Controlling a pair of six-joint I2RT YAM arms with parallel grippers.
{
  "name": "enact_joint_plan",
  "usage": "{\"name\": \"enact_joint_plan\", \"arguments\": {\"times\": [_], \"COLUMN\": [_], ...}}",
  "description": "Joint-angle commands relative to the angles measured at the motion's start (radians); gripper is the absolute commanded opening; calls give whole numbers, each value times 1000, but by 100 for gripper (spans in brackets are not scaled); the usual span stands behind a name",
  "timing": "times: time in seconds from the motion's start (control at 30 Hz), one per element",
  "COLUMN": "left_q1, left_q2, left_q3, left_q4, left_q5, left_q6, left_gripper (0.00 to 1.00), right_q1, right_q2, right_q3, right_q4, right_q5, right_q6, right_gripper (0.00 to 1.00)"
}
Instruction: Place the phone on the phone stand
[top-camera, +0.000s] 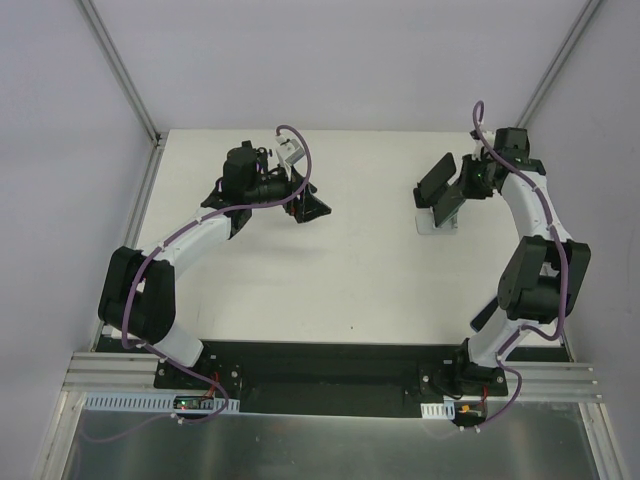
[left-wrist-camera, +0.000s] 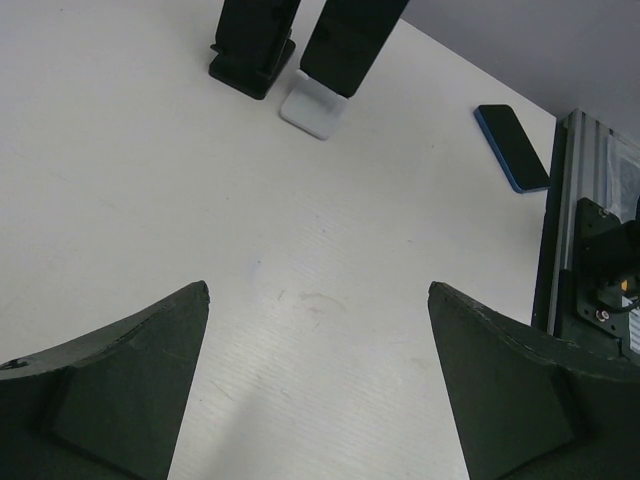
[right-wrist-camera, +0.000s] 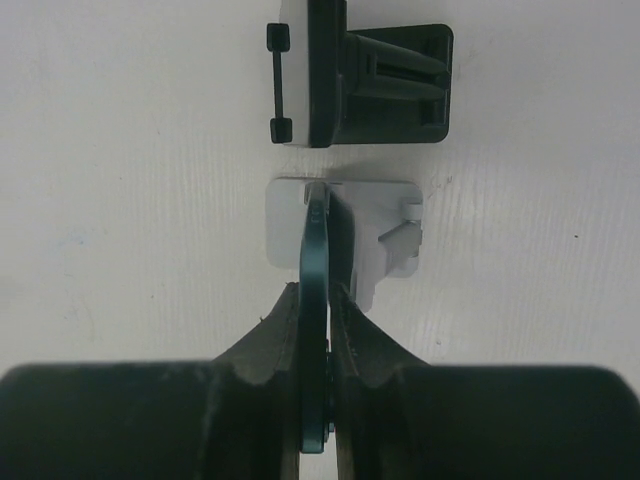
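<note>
**Operator:** On the white table (top-camera: 340, 280), between these pale grey walls (top-camera: 330, 60), what am I looking at on the left?

**Spotter:** You see your left arm (top-camera: 190, 245) bent inward from its base. The left gripper (left-wrist-camera: 318, 287) hangs over bare tabletop, jaws wide apart.

**Operator:** And to the right?

**Spotter:** Your right arm (top-camera: 535, 230) arches in from the table's edge. The right gripper (right-wrist-camera: 316, 290) is clamped on the phone (right-wrist-camera: 317, 225), edge-on to its own camera, directly over the white stand (right-wrist-camera: 375, 225). You can't tell whether they touch. A black stand (right-wrist-camera: 395, 75) sits just beyond.
</note>
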Motion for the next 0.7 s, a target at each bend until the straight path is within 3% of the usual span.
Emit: {"name": "enact_joint_plan", "arguments": {"times": [0.0, 0.17, 0.27, 0.43, 0.57, 0.63, 0.67], "left_q1": [6, 6, 6, 6, 6, 6, 8], "left_q2": [-3, -3, -9, -14, -8, -5, -9], "left_q3": [10, -3, -3, -15, -13, -15, -18], "left_q4": [55, 87, 101, 112, 135, 136, 132], "left_q5": [37, 54, 63, 69, 102, 97, 81], "left_q6": [-6, -30, -36, -44, -59, -63, -60], "left_gripper": [89, 89, 89, 89, 89, 89, 89], "right_q1": [-45, -66, -66, -66, -65, -65, -63], "right_q2": [-3, 6, -2, 6, -20, -39, -57], "right_q3": [-66, -91, -103, -115, -114, -120, -122], "right_q4": [88, 140, 151, 150, 104, 102, 104], "right_q5": [-244, -366, -361, -364, -277, -257, -252], "right_q6": [69, 120, 119, 128, 111, 128, 131], "right_gripper": [0, 0, 1, 13, 55, 67, 90]}}
